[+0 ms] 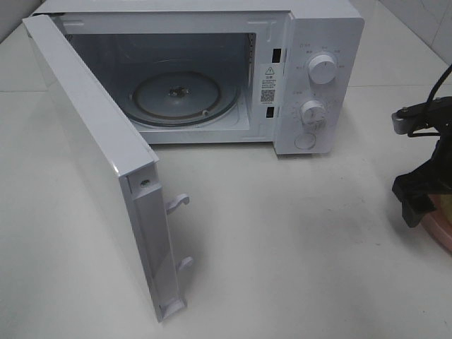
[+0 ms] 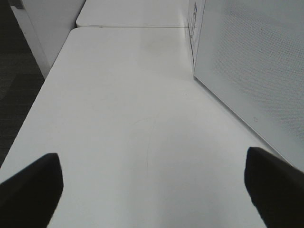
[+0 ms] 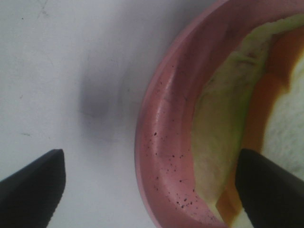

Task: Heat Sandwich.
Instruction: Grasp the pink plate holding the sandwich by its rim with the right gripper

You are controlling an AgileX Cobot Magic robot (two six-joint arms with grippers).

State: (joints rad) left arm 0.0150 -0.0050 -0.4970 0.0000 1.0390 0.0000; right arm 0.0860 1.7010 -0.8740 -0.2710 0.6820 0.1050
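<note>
1 sandwich (image 3: pixel 218 142), on pink plate (image 3: pixel 161 142) at the table's (image 1: pixel 282 233) right side, well apart from microwave (image 1: pixel 318 70). Right gripper (image 3: pixel 152 190) — jaws wide, empty, plate rim between them, apparently poised to lift it. Left gripper (image 2: pixel 152 190) — jaws wide, empty, beside door (image 1: pixel 92 155), swung open for loading.

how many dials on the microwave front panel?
2. Upper dial at the top of the control panel, lower dial just beneath it. The round push button below both isn't a dial. None appear hidden.
</note>
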